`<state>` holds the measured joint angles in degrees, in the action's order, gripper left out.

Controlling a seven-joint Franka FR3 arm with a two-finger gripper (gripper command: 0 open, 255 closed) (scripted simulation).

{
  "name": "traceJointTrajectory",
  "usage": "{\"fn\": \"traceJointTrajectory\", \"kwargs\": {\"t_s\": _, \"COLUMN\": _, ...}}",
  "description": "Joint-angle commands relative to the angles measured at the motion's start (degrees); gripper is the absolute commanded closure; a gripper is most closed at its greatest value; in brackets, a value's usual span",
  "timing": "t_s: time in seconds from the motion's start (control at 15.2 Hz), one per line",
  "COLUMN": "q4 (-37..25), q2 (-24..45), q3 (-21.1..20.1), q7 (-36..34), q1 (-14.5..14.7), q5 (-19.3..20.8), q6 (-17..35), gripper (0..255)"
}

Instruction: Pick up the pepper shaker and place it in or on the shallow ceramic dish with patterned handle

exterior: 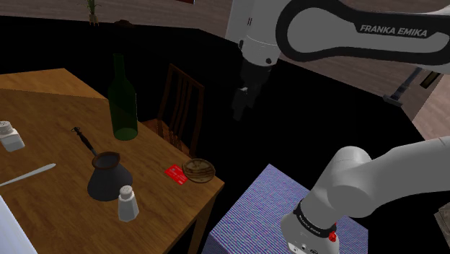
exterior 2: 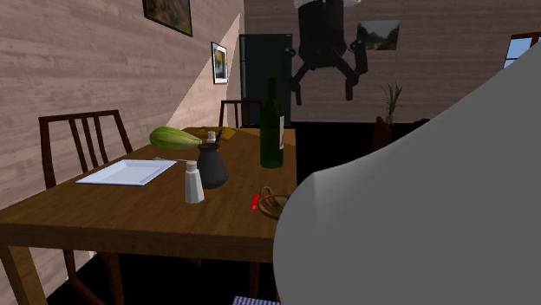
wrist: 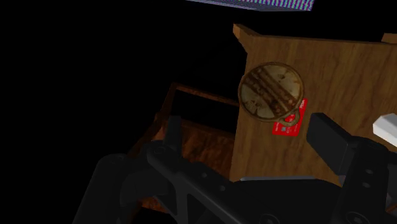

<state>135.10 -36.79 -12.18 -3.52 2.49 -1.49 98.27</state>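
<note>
- The gripper (exterior 2: 324,87) hangs above the table edge, fingers wide apart, holding nothing.
- The pepper shaker (exterior: 128,203) stands upright on the wooden table (exterior: 43,108), just beside a dark pot (exterior: 108,179).
- The brown dish (exterior: 198,170) sits near the table corner, touching a red card (exterior: 174,173).

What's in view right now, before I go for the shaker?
table: one, brown wood, carrying the items
shaker by pot: one, white, near table edge
second shaker: one, white, shoulder view's left edge
pot: one, dark, long-handled, mid-table
bottle: one, green, upright behind pot
dish: one, brown, round, table corner
card: one, red, beside dish
knife: one, grey, lying flat
plate: one, white, rectangular, near chair
vegetable: one, green, behind plate
chairs: three, dark wood, at table
wall pictures: three, framed
stand: one, blue-purple checked, beside table
arm: one, white, overhead
claw: one, black, open, raised off table corner
</note>
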Motion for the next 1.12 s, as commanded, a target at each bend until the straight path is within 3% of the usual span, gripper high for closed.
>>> {"fn": "traceJointTrajectory", "kwargs": {"t_s": 0.0, "q4": -0.37, "q2": 2.49, "q3": -2.33, "q7": -2.58, "q1": 0.63, "q5": -0.99, "q6": 2.06, "gripper": 0}}
{"fn": "traceJointTrajectory", "kwargs": {"t_s": 0.59, "q4": -6.0, "q2": 15.97, "q3": -12.39, "q7": -14.19, "q1": 2.44, "q5": -2.04, "q6": 9.39, "gripper": 0}}
{"fn": "traceJointTrajectory", "kwargs": {"t_s": 1.06, "q4": -14.11, "q2": 29.71, "q3": -19.6, "q7": -24.76, "q1": 3.39, "q5": 2.36, "q6": 13.47, "gripper": 0}}
